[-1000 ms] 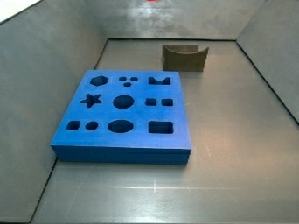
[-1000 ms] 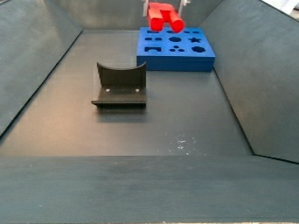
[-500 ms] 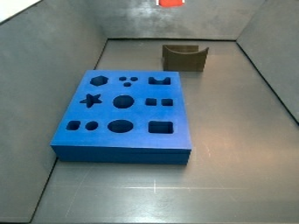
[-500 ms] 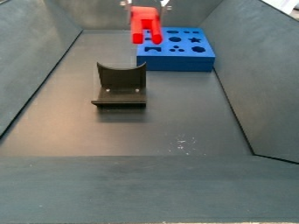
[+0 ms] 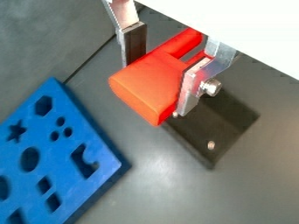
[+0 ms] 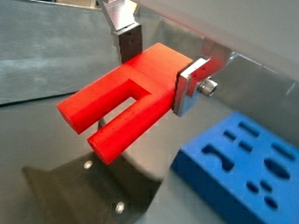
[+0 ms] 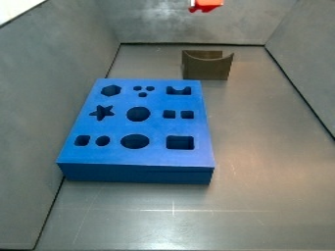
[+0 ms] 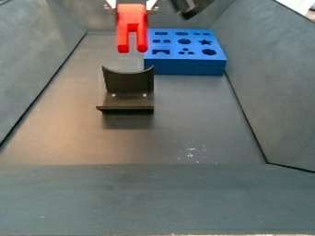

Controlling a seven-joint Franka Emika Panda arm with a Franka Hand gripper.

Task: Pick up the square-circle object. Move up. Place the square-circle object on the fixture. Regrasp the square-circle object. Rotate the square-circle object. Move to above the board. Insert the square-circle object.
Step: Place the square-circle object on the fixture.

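End effector: the end effector point(image 6: 158, 66) hangs high in the air, its silver fingers point(image 5: 197, 80) clamped on the red piece's solid head.
Held piece: the square-circle object point(image 6: 122, 105) is off the floor, prongs hanging down in a side view point(image 8: 131, 28).
What has changed: over the last second the piece has drifted sideways away from above the board point(image 8: 185, 51) and now sits over the fixture point(image 8: 125, 89); in a side view point(image 7: 205, 5) it has slid along the top edge towards the fixture point(image 7: 207, 64).
Below it: in both wrist views the fixture's dark base shows beneath the piece point(image 5: 216, 136), with the board off to one side point(image 5: 52, 157).
Meaning for the task: pick-up and lift look done; I judge the carry to the fixture is about over, and a descent into the curved notch comes next.
Risk: the prongs must meet the notch squarely, or the piece may tip once let go.
Floor: bare grey floor point(image 8: 160, 147) in front of the fixture.
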